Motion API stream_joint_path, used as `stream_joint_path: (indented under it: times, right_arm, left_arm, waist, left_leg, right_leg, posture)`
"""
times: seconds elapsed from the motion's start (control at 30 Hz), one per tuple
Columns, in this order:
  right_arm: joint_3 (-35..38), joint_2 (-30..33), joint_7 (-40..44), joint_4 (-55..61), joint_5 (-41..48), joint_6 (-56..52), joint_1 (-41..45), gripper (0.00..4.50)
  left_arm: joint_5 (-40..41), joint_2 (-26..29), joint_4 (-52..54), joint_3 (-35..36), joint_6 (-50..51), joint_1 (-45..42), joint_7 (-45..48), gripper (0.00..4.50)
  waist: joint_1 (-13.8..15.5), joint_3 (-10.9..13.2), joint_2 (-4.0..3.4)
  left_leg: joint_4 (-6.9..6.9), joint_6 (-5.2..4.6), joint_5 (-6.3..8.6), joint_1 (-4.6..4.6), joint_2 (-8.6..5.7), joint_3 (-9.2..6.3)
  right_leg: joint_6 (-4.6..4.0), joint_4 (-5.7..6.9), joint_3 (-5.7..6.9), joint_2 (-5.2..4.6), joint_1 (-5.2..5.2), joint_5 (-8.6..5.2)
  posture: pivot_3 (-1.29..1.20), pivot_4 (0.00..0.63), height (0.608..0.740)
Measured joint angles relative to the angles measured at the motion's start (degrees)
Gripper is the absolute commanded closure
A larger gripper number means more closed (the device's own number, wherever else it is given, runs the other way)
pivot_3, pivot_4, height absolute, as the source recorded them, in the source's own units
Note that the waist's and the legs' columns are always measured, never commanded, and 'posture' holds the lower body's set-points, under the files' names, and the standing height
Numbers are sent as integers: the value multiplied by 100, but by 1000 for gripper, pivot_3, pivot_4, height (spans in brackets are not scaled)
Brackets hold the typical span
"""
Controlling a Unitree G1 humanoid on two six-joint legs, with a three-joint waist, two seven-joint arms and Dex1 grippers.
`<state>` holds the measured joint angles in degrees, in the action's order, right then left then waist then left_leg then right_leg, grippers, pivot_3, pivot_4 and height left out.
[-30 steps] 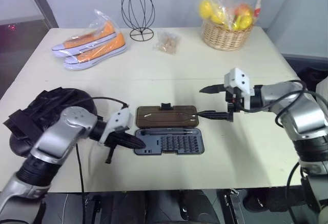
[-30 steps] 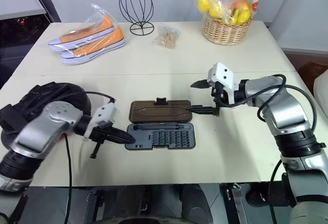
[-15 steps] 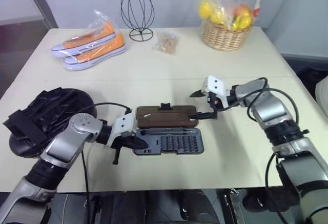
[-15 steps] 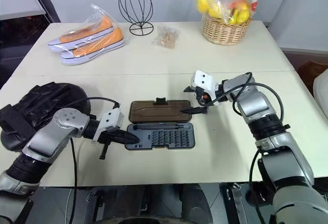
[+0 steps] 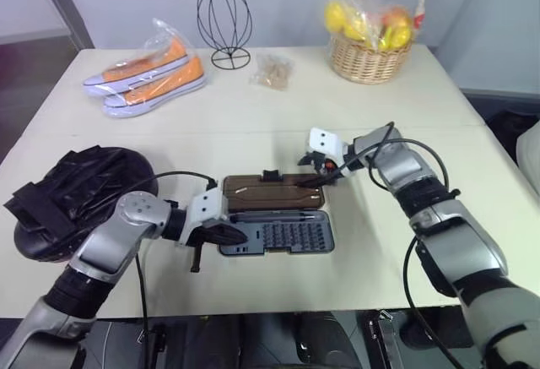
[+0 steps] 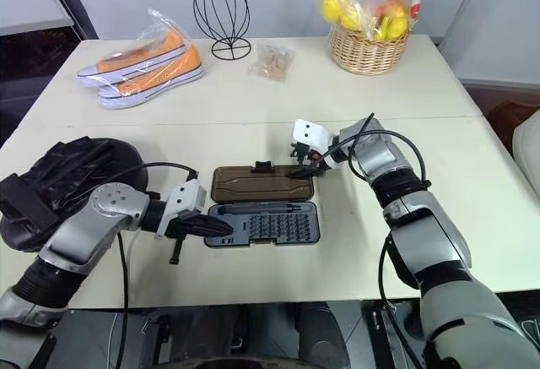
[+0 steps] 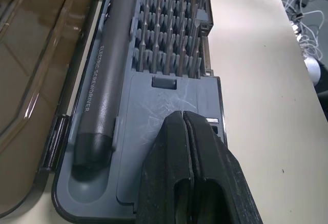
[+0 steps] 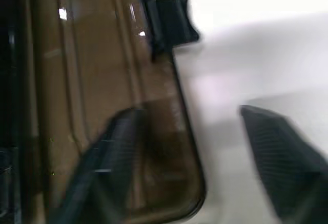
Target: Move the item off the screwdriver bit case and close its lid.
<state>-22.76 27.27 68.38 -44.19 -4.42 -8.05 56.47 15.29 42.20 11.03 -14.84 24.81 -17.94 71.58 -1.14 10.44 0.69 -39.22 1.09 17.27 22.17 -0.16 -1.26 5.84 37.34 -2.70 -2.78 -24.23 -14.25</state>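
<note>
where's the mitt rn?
In the left eye view the black mitt lies at the table's left edge, left of the open bit case, off it, behind the left arm.

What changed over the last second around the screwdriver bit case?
The right hand came in from the right and lowered to the right end of the smoky brown lid, one finger over the panel, one beyond its edge, fingers narrowing. The left hand stayed shut, pressing the left end of the grey tray. The lid still lies open flat; the black mitt rests aside on the table.
</note>
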Motion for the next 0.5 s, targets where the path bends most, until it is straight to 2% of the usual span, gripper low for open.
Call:
stream_joint_path:
  times: [0.1, 0.13, 0.2, 0.3, 0.43, 0.5]
  right_arm:
    - [11, -29, 19, -112, -50, 133, 41, 2201]
    - [11, -35, 25, -134, -78, 185, 50, 2407]
    - [5, -51, 67, -179, -117, 324, 56, 3031]
    - [4, -90, 147, -225, -175, 489, 55, 4480]
    - [1, -94, 205, -252, -328, 657, 42, 4480]
    - [5, -80, 179, -205, -374, 787, -3, 4480]
  left_arm:
    - [4, 12, 40, 2, 7, 31, -58, 4500]
    - [9, 14, 43, 2, 14, 36, -68, 4500]
    - [23, 14, 44, 3, 37, 38, -78, 4500]
    - [25, 14, 47, 5, 71, 40, -88, 4500]
    - [32, 11, 47, 2, 76, 101, -131, 4500]
    - [44, 7, 44, 5, 74, 126, -142, 4500]
  waist:
    - [-3, -4, -7]
    - [-3, -5, -8]
    - [-5, -5, -8]
    - [-9, -6, -9]
    - [-12, -5, -11]
    - [-18, -6, -11]
  left_leg:
    - [0, 0, 0, -2, 0, 1]
    - [1, 0, 0, -2, 0, 0]
    - [1, 0, 0, -3, 0, 0]
    - [2, 0, 0, -14, 0, 1]
    - [24, -1, 2, -79, 2, -1]
    - [26, -1, 2, -83, 3, -3]
  right_leg:
    - [0, 0, -1, 0, 1, 0]
    - [0, 0, 0, 0, 1, 0]
    - [0, 0, 0, 0, 2, 0]
    - [0, -1, -1, 1, 13, 0]
    - [-5, -19, 0, 5, 76, -4]
    - [-6, -20, 1, 5, 80, -4]
  posture:
    - [0, 150, 740]
    - [0, 150, 740]
    - [0, 150, 740]
    - [0, 150, 740]
    - [0, 150, 740]
    - [0, 150, 740]
